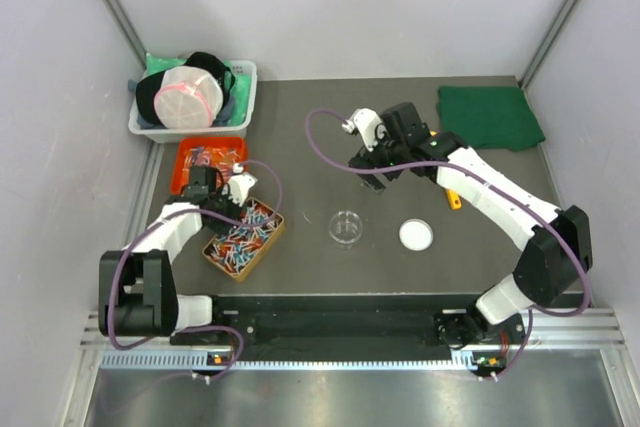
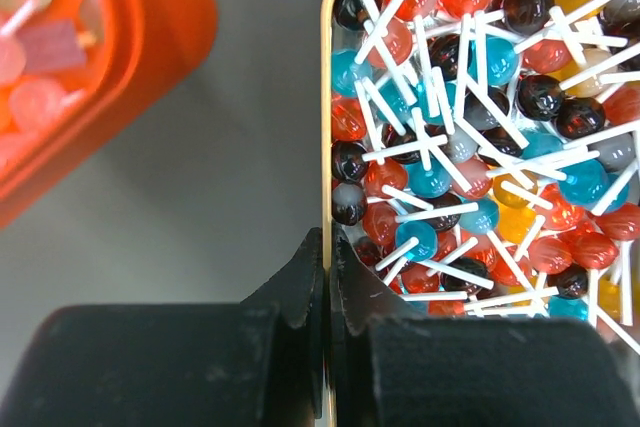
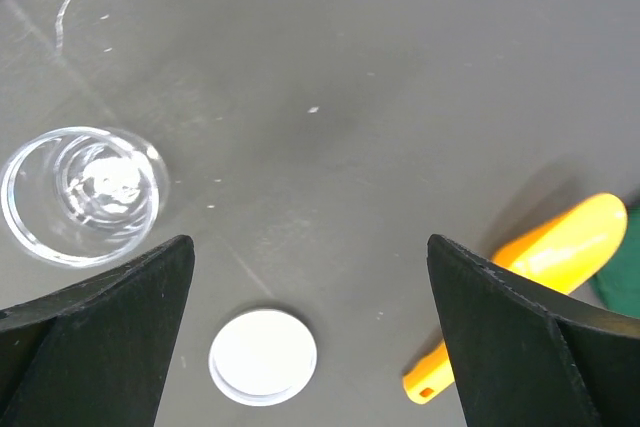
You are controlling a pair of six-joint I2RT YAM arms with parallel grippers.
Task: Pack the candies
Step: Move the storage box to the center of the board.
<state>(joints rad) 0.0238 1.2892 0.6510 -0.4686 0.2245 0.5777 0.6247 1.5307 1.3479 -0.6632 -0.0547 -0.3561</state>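
Candies (image 2: 470,147) in tin (image 2: 326,97), left gripper (image 2: 326,249) pinching rim

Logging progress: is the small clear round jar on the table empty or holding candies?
Empty: the clear round jar shows only its see-through bottom and glare, nothing coloured inside; the white round lid lies apart.

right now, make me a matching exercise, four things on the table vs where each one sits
Things
1 candies
2 white lid
3 green cloth
4 orange scoop

Places
A back right corner of the table
B in the gold tin
C between the lid and the cloth
D just right of the clear jar

Pairs: 1-B, 2-D, 3-A, 4-C
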